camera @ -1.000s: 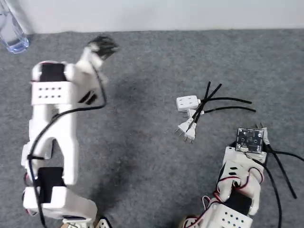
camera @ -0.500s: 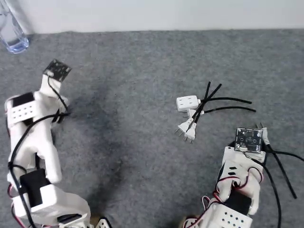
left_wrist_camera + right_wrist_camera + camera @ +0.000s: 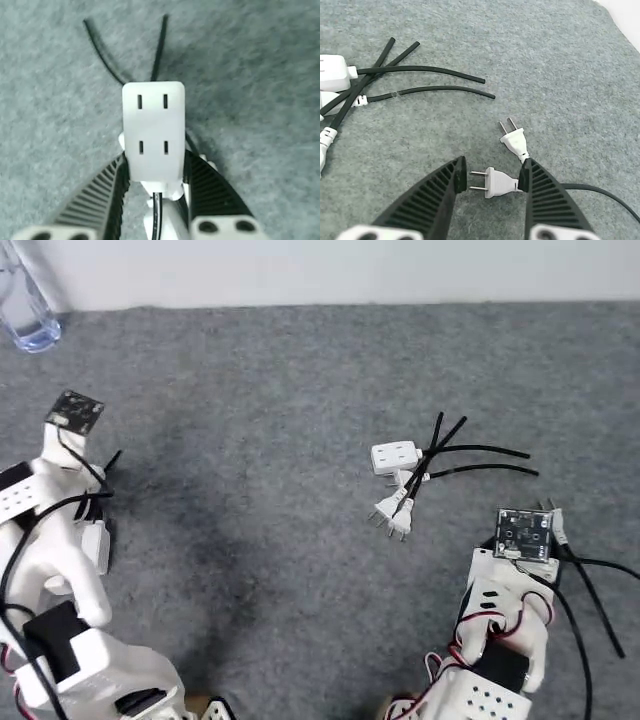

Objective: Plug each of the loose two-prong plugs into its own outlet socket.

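Observation:
My left gripper is shut on a white outlet block with two pairs of slots facing the camera. Two black cords trail behind it over the grey carpet. The left arm stands at the table's left edge. My right gripper is open, low over the carpet, with a white two-prong plug lying between its fingers. A second white plug lies just beyond it. Mid-table rests another white outlet block with two plugs and black cords beside it.
A clear plastic bottle stands at the far left corner. The right arm sits at the near right, with black cables running beside it. Grey carpet covers the table.
The left arm has swung from the far left-centre of the table out to the left edge and nearer the front. The right arm and the mid-table plugs have not moved.

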